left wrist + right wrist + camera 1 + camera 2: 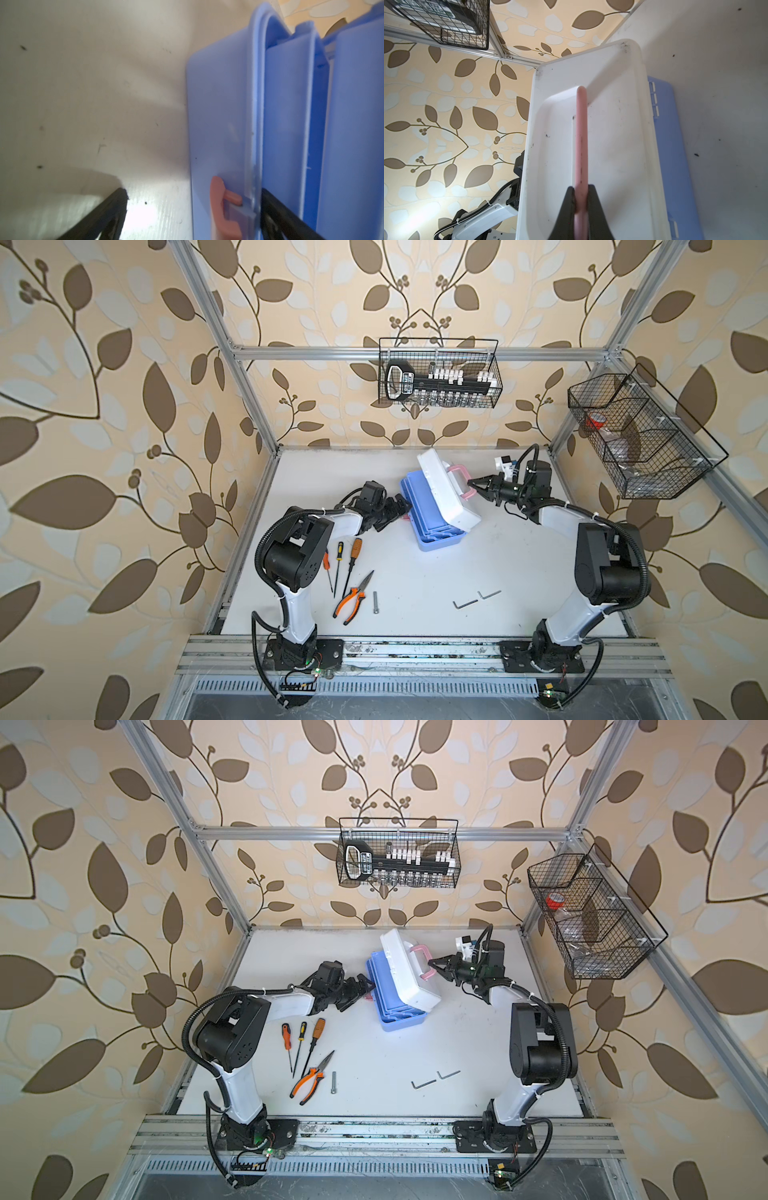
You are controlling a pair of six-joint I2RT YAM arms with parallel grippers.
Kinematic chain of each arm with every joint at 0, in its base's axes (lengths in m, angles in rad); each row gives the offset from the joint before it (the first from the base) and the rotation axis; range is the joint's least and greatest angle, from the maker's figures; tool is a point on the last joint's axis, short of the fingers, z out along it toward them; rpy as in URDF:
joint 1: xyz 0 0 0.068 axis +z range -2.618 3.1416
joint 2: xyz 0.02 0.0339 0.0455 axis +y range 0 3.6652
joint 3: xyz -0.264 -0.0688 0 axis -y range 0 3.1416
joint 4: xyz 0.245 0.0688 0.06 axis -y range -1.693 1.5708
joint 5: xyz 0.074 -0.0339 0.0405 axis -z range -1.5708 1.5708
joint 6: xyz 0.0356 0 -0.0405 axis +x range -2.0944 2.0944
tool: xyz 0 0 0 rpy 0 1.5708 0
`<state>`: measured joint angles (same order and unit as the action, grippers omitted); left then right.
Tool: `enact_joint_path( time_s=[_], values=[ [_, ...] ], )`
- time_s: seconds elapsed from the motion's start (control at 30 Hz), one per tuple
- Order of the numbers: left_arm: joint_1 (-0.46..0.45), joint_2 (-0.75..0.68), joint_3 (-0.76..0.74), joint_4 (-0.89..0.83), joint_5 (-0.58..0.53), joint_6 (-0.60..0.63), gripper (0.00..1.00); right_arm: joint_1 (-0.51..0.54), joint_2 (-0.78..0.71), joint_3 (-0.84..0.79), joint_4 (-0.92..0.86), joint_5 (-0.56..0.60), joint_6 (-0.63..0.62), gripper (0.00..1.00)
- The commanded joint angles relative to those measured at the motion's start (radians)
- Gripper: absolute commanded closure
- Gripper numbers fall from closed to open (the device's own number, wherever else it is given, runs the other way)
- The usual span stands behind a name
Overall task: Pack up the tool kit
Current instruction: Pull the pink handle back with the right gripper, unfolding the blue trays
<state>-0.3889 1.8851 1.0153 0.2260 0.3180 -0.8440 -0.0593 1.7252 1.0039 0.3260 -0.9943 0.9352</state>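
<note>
Kit (439, 542) sat on the table (519, 572), toward the far edge and a little right of centre in both top views. Its white lid (449, 495) stood raised at a steep tilt, hinged along the side nearer the right arm. This left the blue trays (419, 506) in the base (402, 1025) exposed.

Right gripper (581, 191): clamped tight on the pink handle (581, 135), fingers pinching it from both sides. A top view showed the same grip at the lid's outer face (434, 963).

Left gripper (193, 191): jaws spread wide, holding nothing. They straddled the base's front wall beside the pink latch (220, 207). One finger lay over the bare table and the other just inside the rim. The close view was blurred, so contact with the plastic could not be judged.

Loose on the near left of the table were three screwdrivers (338, 562), orange pliers (353, 599) and a bolt (375, 601) just beside them. Two hex keys (476, 599) lay well apart from these, near centre-right.

A wire basket (438, 373) hung on the back rail and a second basket (636, 435) on the right rail.
</note>
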Motion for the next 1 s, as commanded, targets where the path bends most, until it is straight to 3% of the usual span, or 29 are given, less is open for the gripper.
enact_joint_path(
  time_s=[0.0, 0.37, 0.53, 0.67, 0.83, 0.97],
  values=[
    [0.042, 0.028, -0.039, -0.042, -0.012, 0.001, 0.03, -0.041, -0.04, -0.026, 0.025, 0.01, 0.025, 0.92],
    [0.082, -0.013, -0.054, -0.079, -0.01, 0.031, 0.02, -0.139, -0.069, -0.053, -0.021, 0.028, 0.0, 0.92],
    [0.082, -0.014, -0.047, -0.086, -0.005, 0.033, 0.02, -0.153, -0.079, -0.039, -0.177, 0.087, -0.118, 0.9],
    [0.082, -0.014, -0.036, -0.098, -0.003, 0.037, 0.02, -0.158, -0.096, -0.03, -0.295, 0.148, -0.207, 0.8],
    [0.082, -0.018, -0.026, -0.105, 0.0, 0.037, 0.02, -0.16, -0.11, -0.024, -0.347, 0.178, -0.249, 0.57],
    [0.082, -0.021, -0.024, -0.106, 0.002, 0.036, 0.02, -0.16, -0.106, -0.027, -0.336, 0.166, -0.238, 0.52]
  ],
)
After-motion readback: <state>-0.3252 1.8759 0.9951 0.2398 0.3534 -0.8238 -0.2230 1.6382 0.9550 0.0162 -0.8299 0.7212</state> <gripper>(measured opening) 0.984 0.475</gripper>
